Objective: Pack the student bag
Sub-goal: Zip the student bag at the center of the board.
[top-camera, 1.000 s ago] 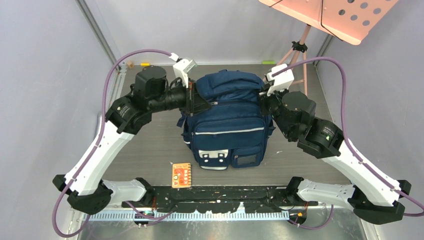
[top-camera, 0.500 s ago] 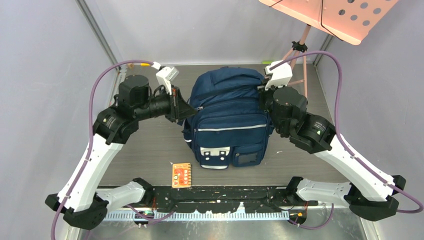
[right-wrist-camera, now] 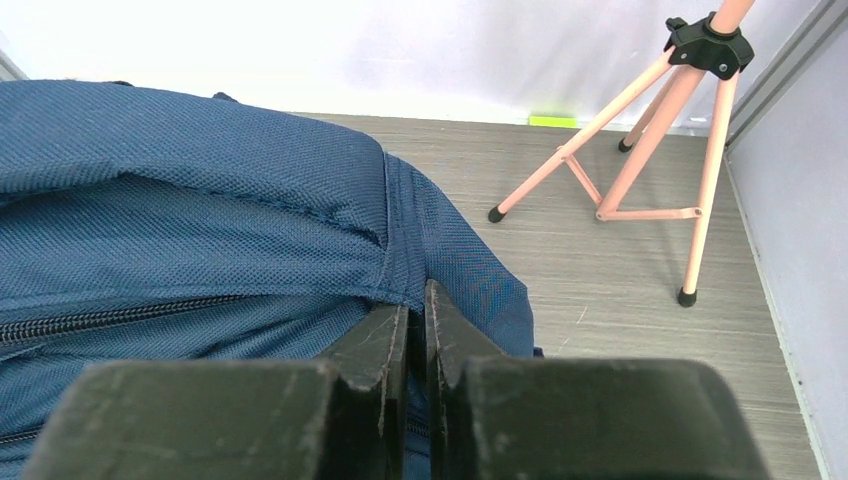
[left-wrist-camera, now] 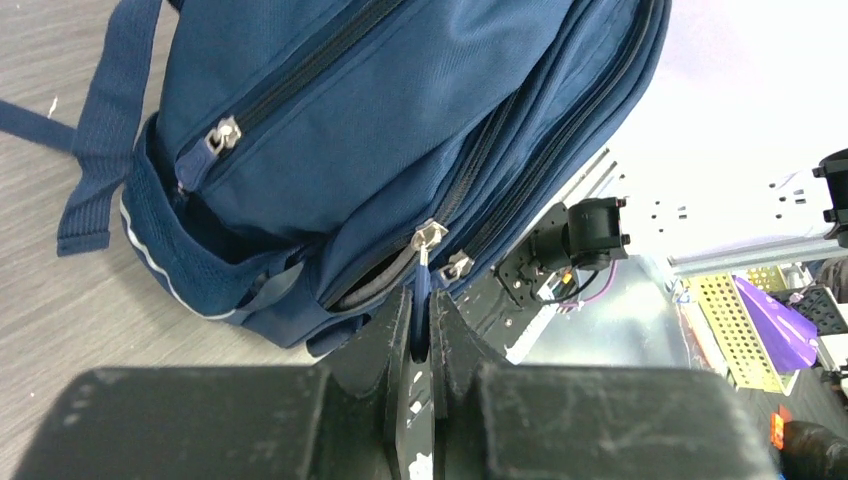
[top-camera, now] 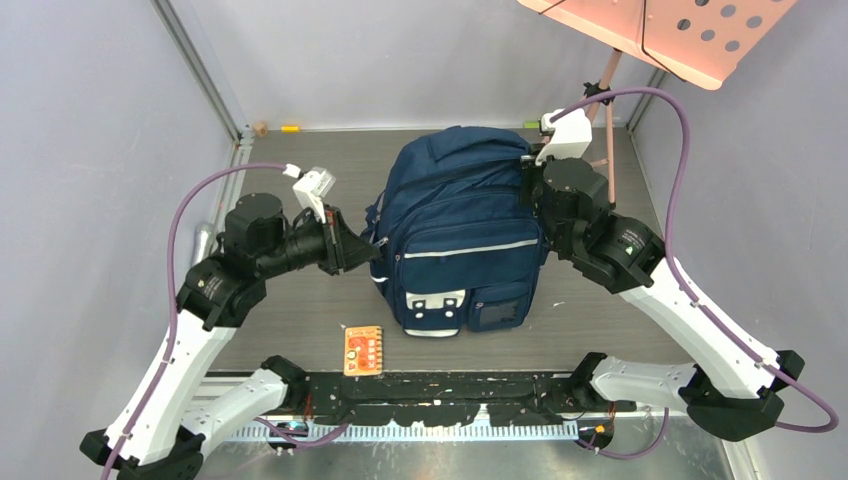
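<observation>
Top view: the student bag [top-camera: 455,235] lay at the centre of the table [top-camera: 300,310], between both arms. The left gripper [top-camera: 368,250] met its left side, the right gripper [top-camera: 530,172] its far right corner.

Left wrist view: the fingers [left-wrist-camera: 390,320] were closed on a zip pull [left-wrist-camera: 421,285].

Right wrist view: the fingers [right-wrist-camera: 385,335] were pinched shut on bag fabric.

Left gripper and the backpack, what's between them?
Left wrist view: a blue zipper pull, pinched in the left gripper, runs to the student bag.
</observation>
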`<control>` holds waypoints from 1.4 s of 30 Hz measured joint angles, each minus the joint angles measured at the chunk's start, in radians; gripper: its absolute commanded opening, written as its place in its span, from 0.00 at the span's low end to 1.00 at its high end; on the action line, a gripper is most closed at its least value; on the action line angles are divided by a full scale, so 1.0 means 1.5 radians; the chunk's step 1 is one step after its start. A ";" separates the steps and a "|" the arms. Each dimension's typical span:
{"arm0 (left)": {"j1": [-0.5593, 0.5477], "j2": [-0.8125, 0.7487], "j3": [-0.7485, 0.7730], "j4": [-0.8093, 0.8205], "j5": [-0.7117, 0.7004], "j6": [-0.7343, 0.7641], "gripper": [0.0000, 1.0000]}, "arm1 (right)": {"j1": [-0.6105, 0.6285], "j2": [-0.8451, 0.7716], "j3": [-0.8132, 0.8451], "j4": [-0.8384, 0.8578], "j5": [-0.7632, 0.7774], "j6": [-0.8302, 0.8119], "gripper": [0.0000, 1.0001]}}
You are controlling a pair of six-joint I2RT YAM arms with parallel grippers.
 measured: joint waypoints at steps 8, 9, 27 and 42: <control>0.002 -0.083 -0.113 0.063 -0.010 -0.056 0.00 | -0.004 0.003 0.005 -0.007 -0.011 0.016 0.00; 0.002 -0.093 -0.131 0.073 -0.009 -0.067 0.00 | -0.004 0.003 0.006 -0.009 -0.011 0.017 0.00; 0.006 -0.126 -0.324 0.122 0.030 -0.114 0.00 | -0.022 0.006 0.007 -0.010 -0.012 0.030 0.00; 0.007 -0.128 -0.359 0.143 0.022 -0.059 0.57 | -0.025 0.006 0.007 -0.009 -0.013 0.030 0.00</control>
